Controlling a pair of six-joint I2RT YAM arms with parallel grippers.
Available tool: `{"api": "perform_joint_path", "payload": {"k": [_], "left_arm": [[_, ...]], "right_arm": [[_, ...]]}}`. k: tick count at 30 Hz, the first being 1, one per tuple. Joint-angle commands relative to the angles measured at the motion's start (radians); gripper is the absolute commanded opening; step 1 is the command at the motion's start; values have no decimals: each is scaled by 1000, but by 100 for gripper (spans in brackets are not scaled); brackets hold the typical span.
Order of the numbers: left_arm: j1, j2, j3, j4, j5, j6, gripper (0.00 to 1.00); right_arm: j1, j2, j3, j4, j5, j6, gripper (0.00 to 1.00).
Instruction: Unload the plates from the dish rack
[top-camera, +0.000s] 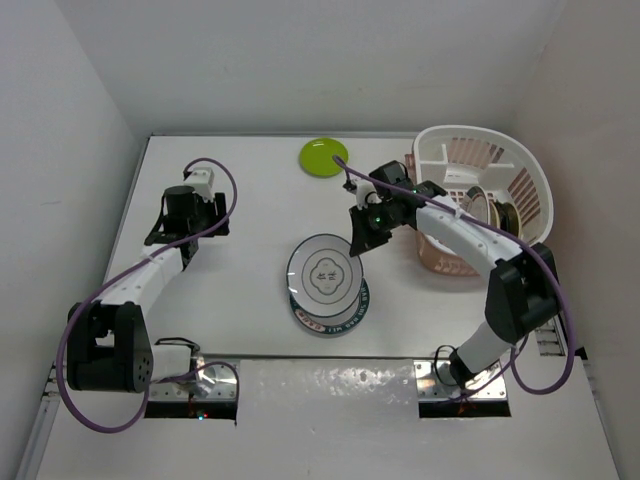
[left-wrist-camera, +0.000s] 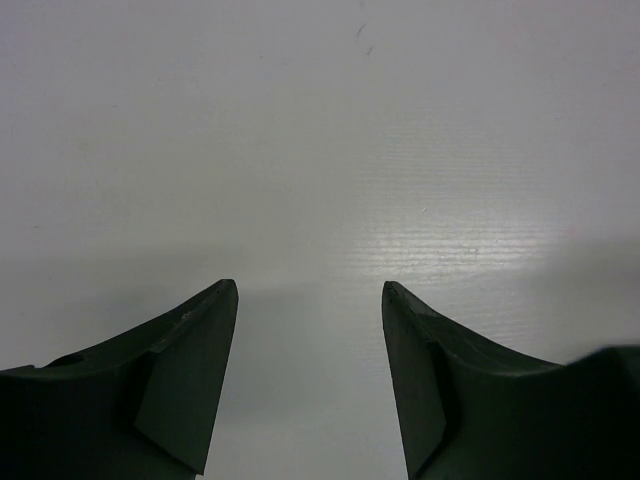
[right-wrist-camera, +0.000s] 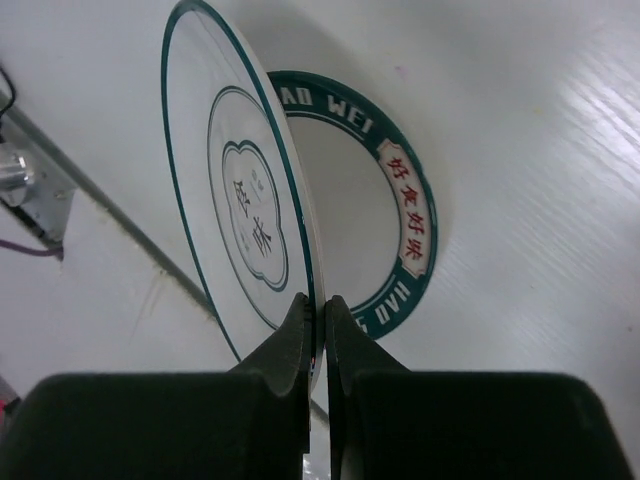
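Ok so, starting on the left: the left gripper (left-wrist-camera: 310, 290) hangs over bare table (left-wrist-camera: 320, 120) with its jaws a little apart and nothing between them. It's out of this one.

The middle of the table is where it's happening. The dark-rimmed plate (top-camera: 323, 270) is pinched at its rim by the right gripper (right-wrist-camera: 318, 300), jaws pressed tight on the thin edge. It sits over the green-and-red-rimmed plate (top-camera: 335, 318), which lies flat on the table. From the wrist view the held plate looks tilted against the lower one, and I can't tell if its far edge touches.

How I'd do it: bring the pinched edge down slowly until the plate rests flat. Shift it so the two line up, since the top one sits offset toward the back. Only then let the jaws go. Both plates look hard, smooth and glossy, so I'd expect them to slide on each other and clack if dropped. A pinch on a thin rim could also let a round plate swivel.

Behind the stack, the lime plate (top-camera: 323, 157) lies flat near the back edge, well apart.

Far right is the dish rack (top-camera: 470, 130), an oval white plastic basket with slotted walls. A brown plate (top-camera: 493, 213) stands on edge inside, so that one isn't unloaded yet.
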Motion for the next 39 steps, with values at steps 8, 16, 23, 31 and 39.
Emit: {"api": "perform_joint_path", "payload": {"k": [8,16,23,31,39], "left_arm": [[-8,-10,3,34,6,10,57],[-8,-9,6,32,6,11,57],[-8,-9,9,32,7,11,57],[-8,-10,5,32,6,10,57],[-8,-21,-7,34,1,6,57]], "right_arm": [[-1,48,-67,92,-176,-85,0],[-1,83,-59,43,-164,-137,0],[-1,102,-73,49,-87,-160,0],[-3,162,-35,100,-38,-157,0],[-5,177,-41,132,29,-154,0]]}}
